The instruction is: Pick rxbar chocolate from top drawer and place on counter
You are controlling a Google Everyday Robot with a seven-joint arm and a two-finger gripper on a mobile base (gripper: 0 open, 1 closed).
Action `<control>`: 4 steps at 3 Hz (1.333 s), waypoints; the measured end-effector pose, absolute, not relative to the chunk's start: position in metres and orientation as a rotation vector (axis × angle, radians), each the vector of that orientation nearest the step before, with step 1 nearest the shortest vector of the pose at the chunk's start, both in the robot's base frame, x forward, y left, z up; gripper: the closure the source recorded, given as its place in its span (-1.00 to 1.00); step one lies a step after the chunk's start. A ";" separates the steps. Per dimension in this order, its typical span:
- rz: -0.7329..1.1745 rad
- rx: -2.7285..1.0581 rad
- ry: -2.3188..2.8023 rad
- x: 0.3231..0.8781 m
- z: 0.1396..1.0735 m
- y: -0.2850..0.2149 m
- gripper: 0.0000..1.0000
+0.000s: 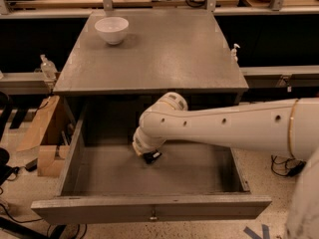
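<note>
worktop point(169, 49): grey, matte, lightly scuffed; bare over most of its surface.
white bowl point(111, 30): upright near the far left corner of the worktop.
top drawer point(99, 209): pulled well out beneath the near edge of the worktop, with a small metal knob at the centre of its front panel.
arm point(224, 128): white, reaching in from the right and bending down into the drawer.
gripper point(151, 157): low inside the drawer, below the middle of the near edge and close to the drawer floor; only a small dark tip shows under the wrist, so whether it is released or grasping cannot be told.
rxbar chocolate: cannot be made out apart from that dark tip; none lies on the worktop.
</note>
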State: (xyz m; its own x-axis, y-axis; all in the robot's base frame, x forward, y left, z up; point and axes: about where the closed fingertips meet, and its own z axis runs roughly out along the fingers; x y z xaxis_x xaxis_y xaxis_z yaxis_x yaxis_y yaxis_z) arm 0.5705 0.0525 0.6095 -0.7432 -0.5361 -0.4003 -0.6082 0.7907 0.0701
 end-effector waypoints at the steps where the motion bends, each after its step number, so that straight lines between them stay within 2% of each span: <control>1: 0.370 -0.831 2.530 0.576 0.685 0.038 1.00; 2: 0.441 -0.811 2.454 0.580 0.768 0.009 1.00; 4: 0.341 -1.070 2.283 0.571 0.881 -0.036 1.00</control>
State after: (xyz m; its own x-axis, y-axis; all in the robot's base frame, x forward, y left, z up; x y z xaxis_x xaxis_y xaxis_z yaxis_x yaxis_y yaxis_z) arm 0.5713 -0.0358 0.8813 -0.5036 -0.6142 -0.6076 -0.7650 0.6439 -0.0169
